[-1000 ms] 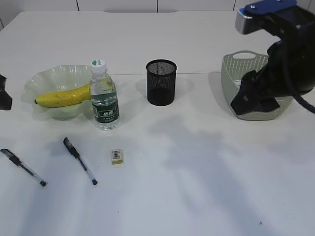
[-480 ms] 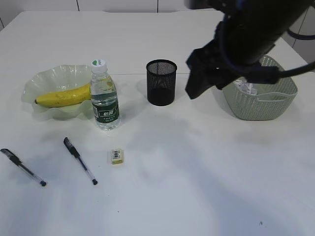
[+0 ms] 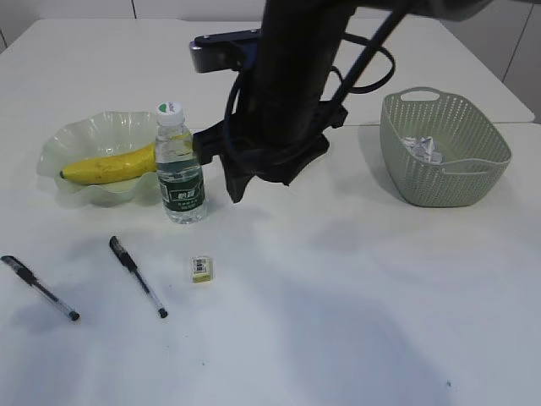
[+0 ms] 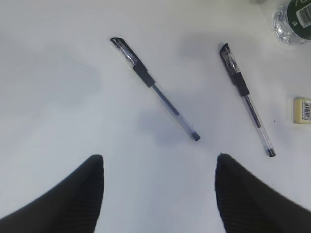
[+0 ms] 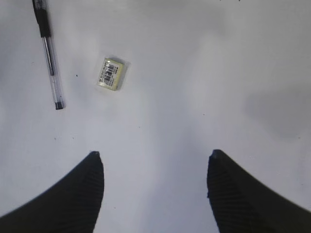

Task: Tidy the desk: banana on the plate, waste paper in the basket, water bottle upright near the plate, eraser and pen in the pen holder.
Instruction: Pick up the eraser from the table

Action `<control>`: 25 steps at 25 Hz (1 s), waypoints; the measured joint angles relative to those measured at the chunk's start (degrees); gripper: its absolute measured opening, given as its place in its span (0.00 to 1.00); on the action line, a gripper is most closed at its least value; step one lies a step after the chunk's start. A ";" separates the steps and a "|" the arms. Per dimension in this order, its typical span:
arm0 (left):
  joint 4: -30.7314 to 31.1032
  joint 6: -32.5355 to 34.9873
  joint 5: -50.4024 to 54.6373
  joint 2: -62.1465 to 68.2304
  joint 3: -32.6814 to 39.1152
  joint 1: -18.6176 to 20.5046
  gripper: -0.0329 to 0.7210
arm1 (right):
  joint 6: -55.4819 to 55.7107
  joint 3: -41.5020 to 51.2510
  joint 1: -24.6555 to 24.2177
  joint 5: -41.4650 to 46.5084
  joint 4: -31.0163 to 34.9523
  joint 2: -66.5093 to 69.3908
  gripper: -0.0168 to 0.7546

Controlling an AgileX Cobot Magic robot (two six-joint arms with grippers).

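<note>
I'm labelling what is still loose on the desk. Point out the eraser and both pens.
eraser [image 5: 112, 74]: right wrist view, on its barcode label.
left pen [image 4: 154, 88]: left wrist view, mid-barrel below the grip.
right pen [image 4: 245, 97]: left wrist view, just below the dark grip.

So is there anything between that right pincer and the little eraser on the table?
Nothing visible. In the right wrist view the open right pincer looks down on bare table, with the eraser up and to the left; the nearest pen lies to its left.

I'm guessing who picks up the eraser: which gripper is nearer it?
Probably right. The right gripper is open above the table with the eraser just ahead; in the left gripper view it sits at the far right edge.
</note>
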 joint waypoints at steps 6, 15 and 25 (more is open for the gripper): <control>0.21 0.00 1.16 -0.10 0.09 0.00 0.71 | 10.17 -6.48 4.34 0.61 -1.81 7.06 0.66; 1.37 0.00 1.95 -0.10 0.09 0.00 0.71 | 19.83 -14.36 5.34 0.83 -1.81 17.63 0.66; 2.16 0.00 2.05 -0.10 0.09 0.00 0.71 | 23.88 -17.98 5.34 0.83 -0.33 24.82 0.66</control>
